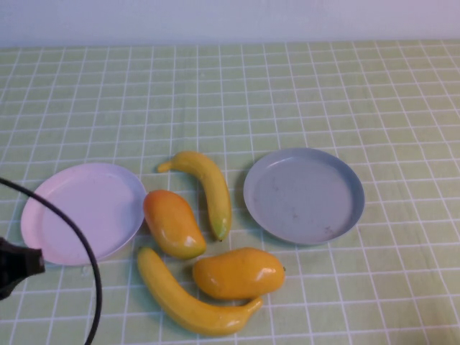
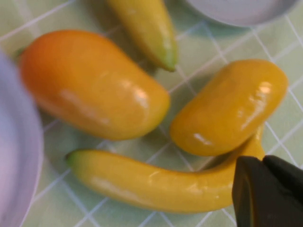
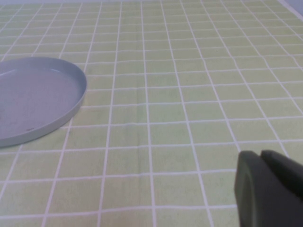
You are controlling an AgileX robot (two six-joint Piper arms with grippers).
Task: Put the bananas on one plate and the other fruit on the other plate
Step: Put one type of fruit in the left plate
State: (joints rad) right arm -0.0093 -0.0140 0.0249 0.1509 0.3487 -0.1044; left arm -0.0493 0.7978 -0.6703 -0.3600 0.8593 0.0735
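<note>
Two yellow bananas lie on the cloth: one (image 1: 208,187) between the plates, one (image 1: 187,298) near the front edge. Two orange-yellow mangoes (image 1: 172,223) (image 1: 238,273) sit between them. The pale pink plate (image 1: 83,210) on the left and the grey-blue plate (image 1: 303,195) on the right hold nothing. My left gripper (image 2: 262,160) is shut and empty, held well above the table by the pink plate's near left rim; the redder mango (image 2: 90,85) lies beyond. My right gripper (image 3: 260,153) is shut and empty over bare cloth, to the right of the grey-blue plate (image 3: 33,99).
A green checked cloth (image 1: 359,93) covers the table up to a pale wall at the back. The left arm's black body (image 1: 16,264) and its cable (image 1: 79,237) cross the pink plate's near side at the left edge.
</note>
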